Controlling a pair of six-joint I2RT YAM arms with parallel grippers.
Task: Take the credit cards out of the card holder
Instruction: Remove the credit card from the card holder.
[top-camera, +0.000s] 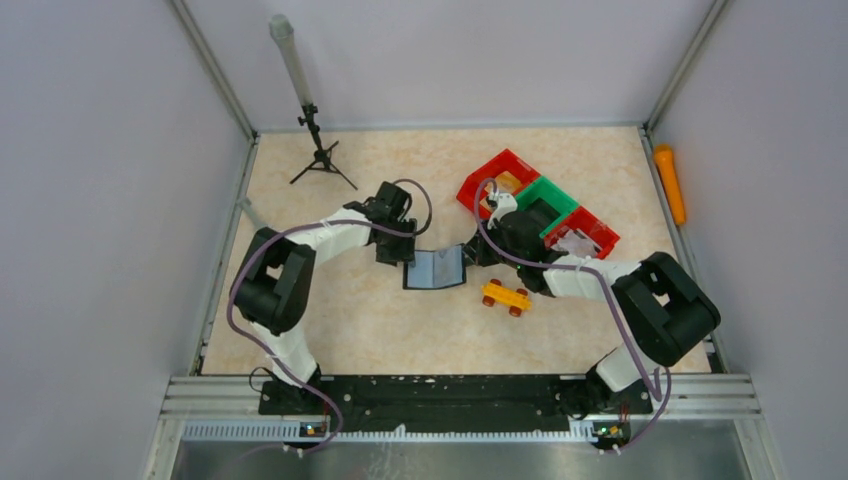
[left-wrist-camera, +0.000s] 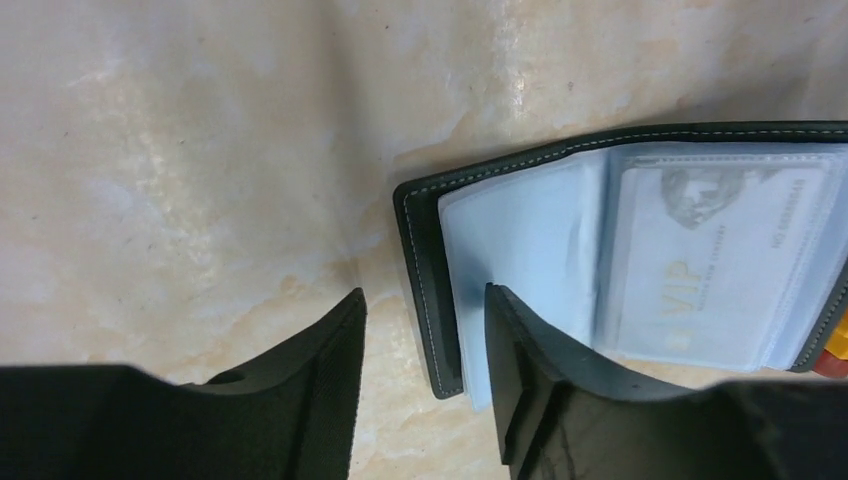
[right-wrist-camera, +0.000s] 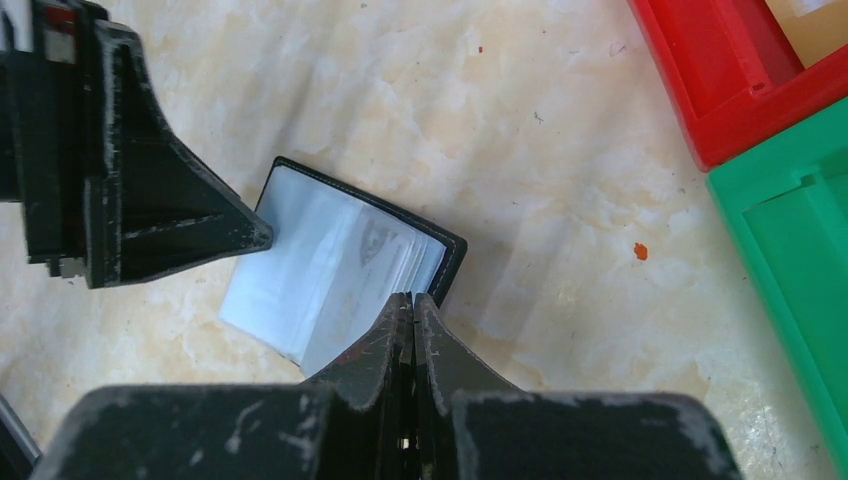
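Observation:
The black card holder lies open in the middle of the table, its clear plastic sleeves facing up. In the left wrist view a pale card marked VIP shows inside a sleeve of the card holder. My left gripper is at the holder's left edge. Its jaws are open and straddle the black cover edge and the outermost sleeve. My right gripper is shut, with its tips down on the right side of the card holder. Nothing shows between its fingers.
A yellow-orange toy brick car sits just right of and nearer than the holder. Red and green bins stand behind the right arm, close to it. A small tripod stands at the back left, and an orange object lies along the right wall.

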